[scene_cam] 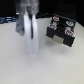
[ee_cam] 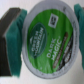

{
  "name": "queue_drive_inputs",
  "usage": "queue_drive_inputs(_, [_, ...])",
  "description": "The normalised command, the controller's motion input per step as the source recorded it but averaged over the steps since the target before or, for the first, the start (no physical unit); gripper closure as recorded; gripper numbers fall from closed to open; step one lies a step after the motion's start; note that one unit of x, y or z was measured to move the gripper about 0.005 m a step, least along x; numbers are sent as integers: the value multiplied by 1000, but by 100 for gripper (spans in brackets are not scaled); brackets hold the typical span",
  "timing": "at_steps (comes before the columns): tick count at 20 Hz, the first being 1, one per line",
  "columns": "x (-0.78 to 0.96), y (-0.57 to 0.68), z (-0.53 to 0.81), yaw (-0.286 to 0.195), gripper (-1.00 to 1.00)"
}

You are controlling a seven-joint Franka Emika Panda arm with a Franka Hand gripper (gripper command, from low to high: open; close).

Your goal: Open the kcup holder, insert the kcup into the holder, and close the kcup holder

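In the wrist view the kcup (ee_cam: 47, 42) fills the picture, its round green top with a white rim facing the camera. Teal fingers (ee_cam: 20, 47) press on it from two opposite sides, so my gripper (ee_cam: 47, 42) is shut on it. In the exterior view my gripper (scene_cam: 27, 27) is a blurred shape at the exterior view's left, above the white table, with a pale blur (scene_cam: 31, 40) hanging under it. The black kcup holder (scene_cam: 61, 31) stands apart at the exterior view's right. Pale round spots show on it. I cannot tell whether a drawer is open.
The white table (scene_cam: 45, 67) spreads under the gripper and the holder. A dark background runs along the back edge (scene_cam: 7, 20). A black block (ee_cam: 7, 45) sits beside one teal finger in the wrist view.
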Motion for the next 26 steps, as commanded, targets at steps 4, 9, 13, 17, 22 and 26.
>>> queue_drive_inputs(4, [5, 590, 540, 27, 100])
queue_drive_inputs(9, [-37, 591, 436, 33, 100])
queue_drive_inputs(13, [-111, 573, 393, 39, 100])
queue_drive_inputs(17, [-112, 594, 349, 33, 100])
queue_drive_inputs(22, [-164, 581, 269, 32, 100])
queue_drive_inputs(26, [-228, 525, 215, 52, 100])
